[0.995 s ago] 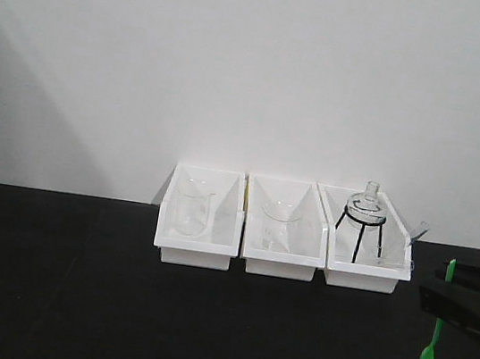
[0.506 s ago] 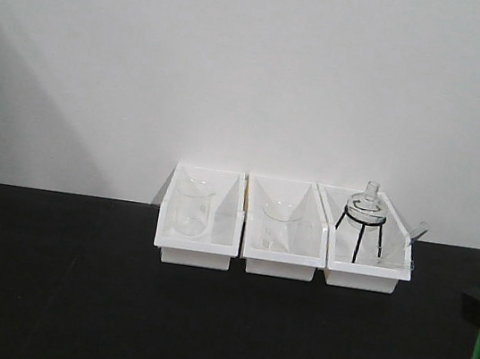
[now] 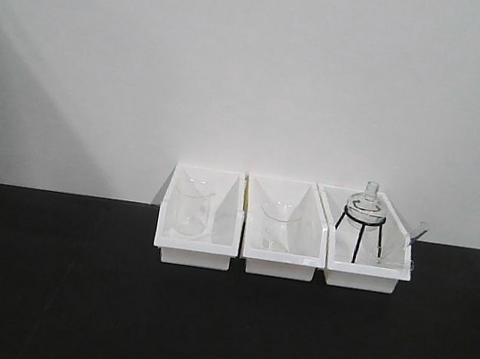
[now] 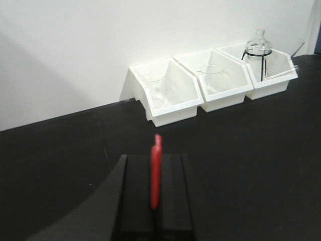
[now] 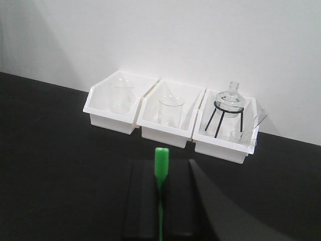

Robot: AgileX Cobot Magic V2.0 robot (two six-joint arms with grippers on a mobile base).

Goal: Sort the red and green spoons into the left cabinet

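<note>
Showed, in the front view, only the black table [image 3: 68,298] and three white bins [image 3: 285,240] of glassware along its far edge, against the wall. Half a second earlier, still caught the green spoon hanging at the table's right edge in a black clamp. A second earlier, also caught the red spoon low at the near left corner. Now held no spoon and no arm anywhere in that view.

Found the left tool [image 4: 156,159] clenched on the red spoon [image 4: 156,173] in the left wrist view, with the handle pinched upright and one end poking up past the tip. Found the right tool [image 5: 160,161] likewise clenched on the green spoon [image 5: 160,175], again with one end poking up. Looked out from both wrists across bare table toward the bins, well apart from them.

Probably meant both spoons were lifted clear and in transit. Saw no left cabinet in any view, so judged neither spoon sorted yet.
</note>
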